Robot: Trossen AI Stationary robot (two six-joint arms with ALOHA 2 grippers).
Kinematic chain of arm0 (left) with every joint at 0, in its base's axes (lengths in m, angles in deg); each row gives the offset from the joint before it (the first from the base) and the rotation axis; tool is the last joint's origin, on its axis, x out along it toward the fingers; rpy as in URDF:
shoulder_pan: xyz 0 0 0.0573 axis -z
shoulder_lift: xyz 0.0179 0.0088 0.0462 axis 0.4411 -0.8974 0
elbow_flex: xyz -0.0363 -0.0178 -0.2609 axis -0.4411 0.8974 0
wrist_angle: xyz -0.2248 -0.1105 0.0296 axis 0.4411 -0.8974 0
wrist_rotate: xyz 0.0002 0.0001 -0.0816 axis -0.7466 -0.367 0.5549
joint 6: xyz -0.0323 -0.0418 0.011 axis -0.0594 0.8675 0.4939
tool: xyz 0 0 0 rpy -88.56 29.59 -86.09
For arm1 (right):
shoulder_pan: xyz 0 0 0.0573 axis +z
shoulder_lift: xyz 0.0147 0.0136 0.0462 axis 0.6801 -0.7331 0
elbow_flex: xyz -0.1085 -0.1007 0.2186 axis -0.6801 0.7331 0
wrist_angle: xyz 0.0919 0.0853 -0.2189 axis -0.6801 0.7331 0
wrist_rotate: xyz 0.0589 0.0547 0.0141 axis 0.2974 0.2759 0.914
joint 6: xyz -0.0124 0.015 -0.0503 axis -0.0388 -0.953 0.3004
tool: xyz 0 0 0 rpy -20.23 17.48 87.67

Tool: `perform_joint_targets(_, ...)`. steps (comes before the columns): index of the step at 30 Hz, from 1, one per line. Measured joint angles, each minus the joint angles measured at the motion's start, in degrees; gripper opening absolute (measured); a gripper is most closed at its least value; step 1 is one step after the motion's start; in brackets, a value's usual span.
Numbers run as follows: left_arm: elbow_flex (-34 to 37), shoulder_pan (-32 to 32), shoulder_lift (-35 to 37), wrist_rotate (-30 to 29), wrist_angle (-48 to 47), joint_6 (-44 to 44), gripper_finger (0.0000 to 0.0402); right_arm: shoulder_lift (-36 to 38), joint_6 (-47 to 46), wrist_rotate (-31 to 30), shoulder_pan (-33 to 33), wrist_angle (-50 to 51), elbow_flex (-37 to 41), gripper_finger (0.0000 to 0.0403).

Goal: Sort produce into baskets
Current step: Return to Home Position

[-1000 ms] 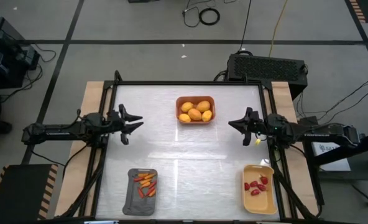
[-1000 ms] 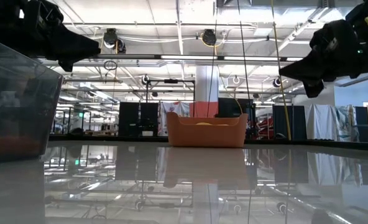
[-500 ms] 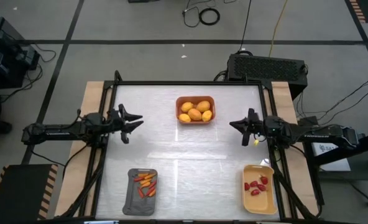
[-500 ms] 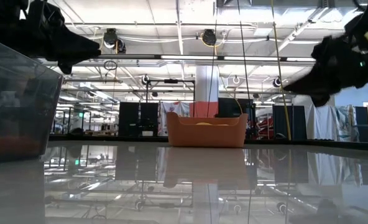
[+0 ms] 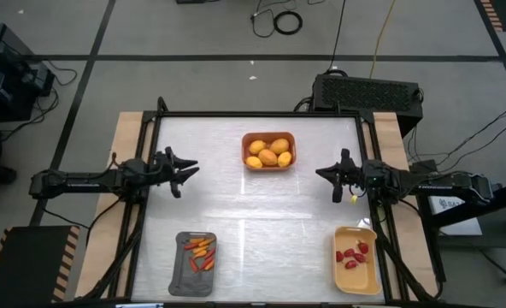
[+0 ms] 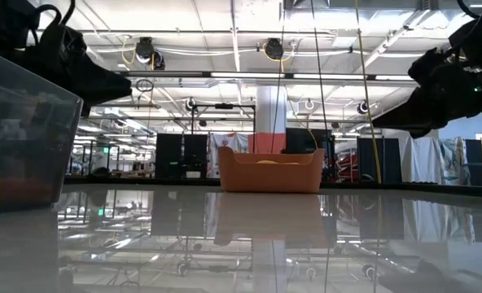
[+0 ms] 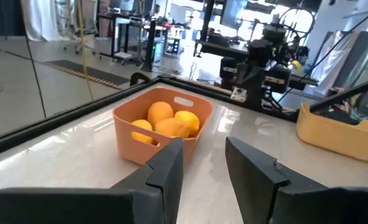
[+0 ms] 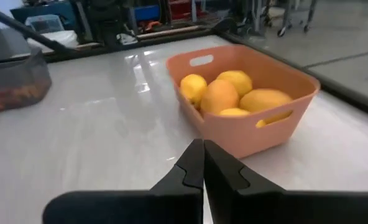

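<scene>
Three baskets stand on the white table. The orange basket (image 5: pixel 245 151) at the far middle holds yellow lemon-like fruits (image 5: pixel 270 153). The dark grey basket (image 5: pixel 181 267) at the near left holds red and orange chili peppers. The pale yellow basket (image 5: pixel 355 282) at the near right holds red berries (image 5: pixel 353 256). My left gripper (image 5: pixel 187 168) hovers at the table's left side, open and empty, pointing level toward the middle (image 7: pixel 202 158). My right gripper (image 5: pixel 323 174) hovers at the right side, shut on nothing (image 8: pixel 203 162), facing the orange basket (image 8: pixel 258 140).
A wide bare stretch of tabletop (image 5: pixel 261 205) lies between the two grippers and the three baskets. In the low view the grey basket (image 6: pixel 21 138) stands close at the left and the orange basket (image 6: pixel 269 172) far in the middle. A black box (image 5: pixel 368 90) sits beyond the far right corner.
Both grippers have sunk a little toward the table while staying over their own sides. My right gripper has also rolled about its own axis and tipped slightly down. Neither has opened or shut, and no produce or basket has moved.
</scene>
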Motion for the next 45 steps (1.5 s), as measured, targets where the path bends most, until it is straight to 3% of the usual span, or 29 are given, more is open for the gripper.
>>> perform_joint_targets(8, 0.02, 0.02, -0.09, 1.70, -1.90, -2.67, 0.0127, -0.02, 2.27, -6.12, -0.02, -0.97, -0.02, 0.0000)
perform_joint_targets(18, 0.04, 0.02, -0.15, -0.55, -6.49, -5.13, 0.0127, -0.02, 2.10, -6.19, -0.02, -0.71, -0.02, 0.0000)
perform_joint_targets(45, 0.09, 0.02, -0.15, -0.55, -6.44, -4.83, 0.0127, -0.02, 2.08, -6.17, -0.02, -0.71, -0.04, 0.0000)
